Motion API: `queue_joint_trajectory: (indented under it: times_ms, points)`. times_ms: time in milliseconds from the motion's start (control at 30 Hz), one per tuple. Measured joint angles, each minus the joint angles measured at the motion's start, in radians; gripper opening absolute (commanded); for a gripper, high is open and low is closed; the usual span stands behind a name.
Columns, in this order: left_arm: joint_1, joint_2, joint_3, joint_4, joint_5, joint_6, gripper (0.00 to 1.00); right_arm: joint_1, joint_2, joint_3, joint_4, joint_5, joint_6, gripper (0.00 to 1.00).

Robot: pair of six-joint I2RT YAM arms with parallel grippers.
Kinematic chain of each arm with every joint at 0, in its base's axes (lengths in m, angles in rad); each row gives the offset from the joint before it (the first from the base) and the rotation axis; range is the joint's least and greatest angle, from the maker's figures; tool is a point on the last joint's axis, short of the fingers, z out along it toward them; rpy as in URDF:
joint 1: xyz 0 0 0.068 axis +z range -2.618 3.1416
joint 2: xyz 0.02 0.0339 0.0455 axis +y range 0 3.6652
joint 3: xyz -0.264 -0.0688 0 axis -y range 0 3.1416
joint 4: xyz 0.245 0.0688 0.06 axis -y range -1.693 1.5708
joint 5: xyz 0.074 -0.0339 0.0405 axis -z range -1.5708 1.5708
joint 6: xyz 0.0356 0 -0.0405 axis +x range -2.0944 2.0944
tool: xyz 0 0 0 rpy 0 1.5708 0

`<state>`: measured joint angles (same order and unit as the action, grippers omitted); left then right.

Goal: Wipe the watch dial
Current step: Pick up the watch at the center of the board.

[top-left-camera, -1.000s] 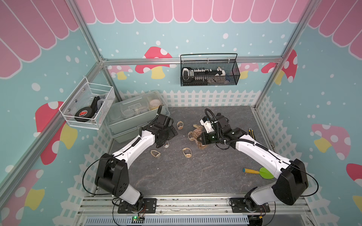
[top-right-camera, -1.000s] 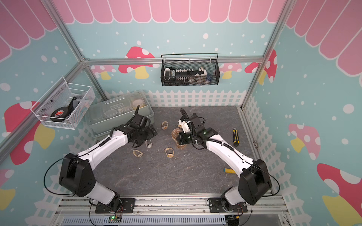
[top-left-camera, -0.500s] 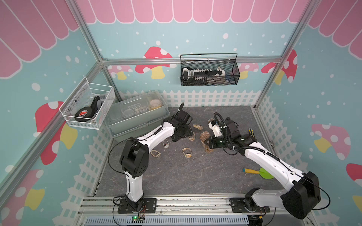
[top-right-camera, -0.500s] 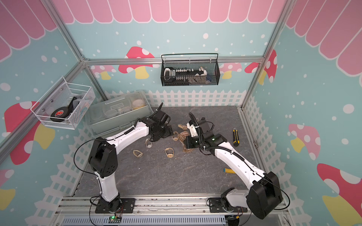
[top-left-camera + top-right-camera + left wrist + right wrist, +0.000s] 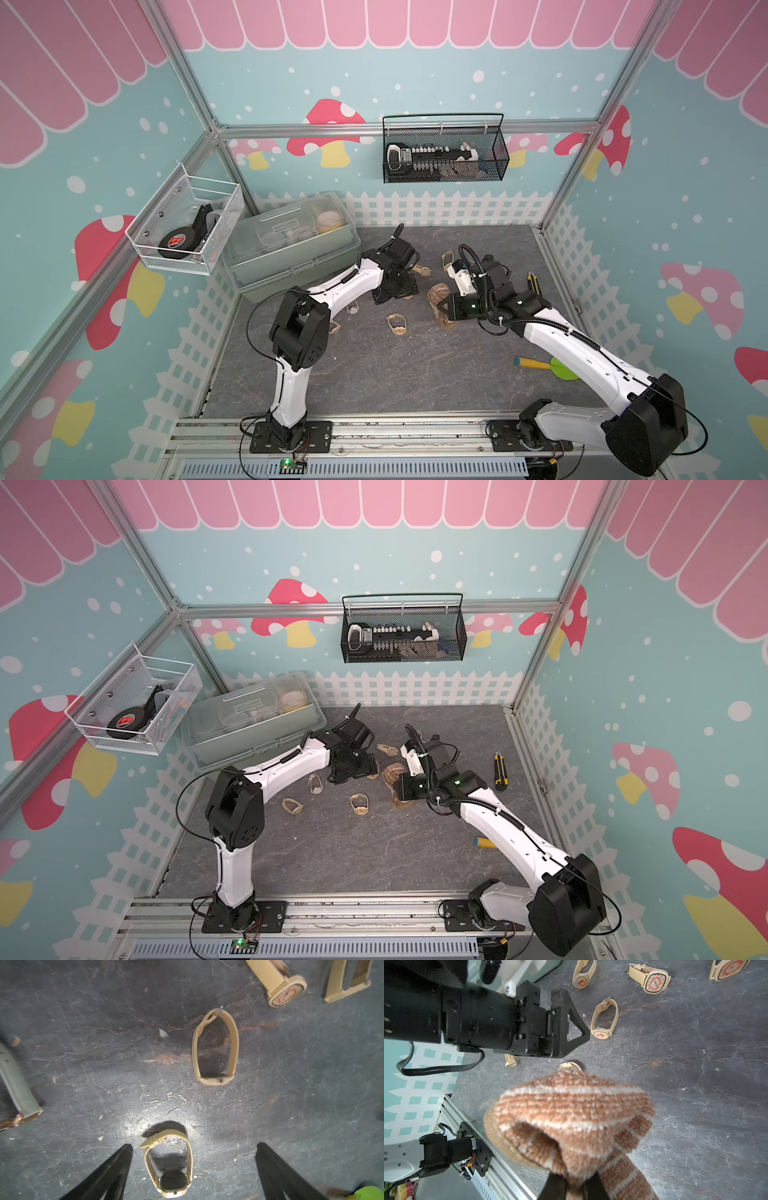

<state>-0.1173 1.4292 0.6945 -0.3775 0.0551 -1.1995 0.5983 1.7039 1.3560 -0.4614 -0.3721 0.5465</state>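
A beige-strapped watch with a pale dial (image 5: 173, 1183) lies on the grey mat between the fingers of my left gripper (image 5: 194, 1145). That gripper is open and neither finger touches the watch. In both top views the left gripper (image 5: 395, 291) (image 5: 351, 771) hangs low over the mat next to the storage box. My right gripper (image 5: 575, 1180) is shut on a brown and cream striped cloth (image 5: 571, 1115). The cloth (image 5: 438, 299) (image 5: 392, 775) hangs just to the right of the left gripper. The cloth hides the right fingertips.
Several other beige watches (image 5: 397, 324) (image 5: 422, 270) (image 5: 602, 1022) lie scattered on the mat round both grippers. A clear storage box (image 5: 291, 249) stands at the back left. A utility knife (image 5: 532, 282) and a green and yellow tool (image 5: 548, 365) lie on the right.
My left arm has swung from the storage box toward the middle of the mat, and its jaws have parted. The right arm has drawn back a little with the cloth.
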Motion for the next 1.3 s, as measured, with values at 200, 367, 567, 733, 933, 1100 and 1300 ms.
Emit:
queue_joint_trajectory:
  times_ms: [200, 367, 567, 733, 933, 1100, 1300]
  points:
    - [0.0, 0.007, 0.0, 0.0, -0.002, 0.004, 0.27, 0.0, 0.0, -0.001, 0.0, 0.005, 0.0, 0.0]
    - [0.0, 0.007, 0.0, 0.0, -0.005, 0.013, 0.41, 0.0, 0.0, -0.001, 0.0, 0.006, 0.0, 0.0]
    - [0.0, 0.003, 0.0, -0.011, -0.013, 0.021, 0.73, 0.0, 0.0, -0.001, 0.0, 0.006, 0.0, 0.0]
    - [0.0, -0.02, 0.0, -0.031, -0.019, 0.027, 0.99, 0.0, -0.002, -0.001, 0.0, 0.006, 0.0, 0.0]
    - [0.0, -0.059, 0.033, -0.081, -0.022, 0.046, 0.99, 0.0, -0.019, -0.001, -0.001, 0.013, -0.001, 0.0]
    - [-0.004, -0.093, 0.106, -0.136, -0.03, 0.084, 0.99, 0.0, -0.03, -0.001, -0.001, 0.017, -0.001, 0.0]
    - [-0.038, -0.1, 0.193, -0.201, -0.045, 0.151, 0.99, 0.0, -0.04, -0.001, -0.003, 0.018, -0.002, 0.0]
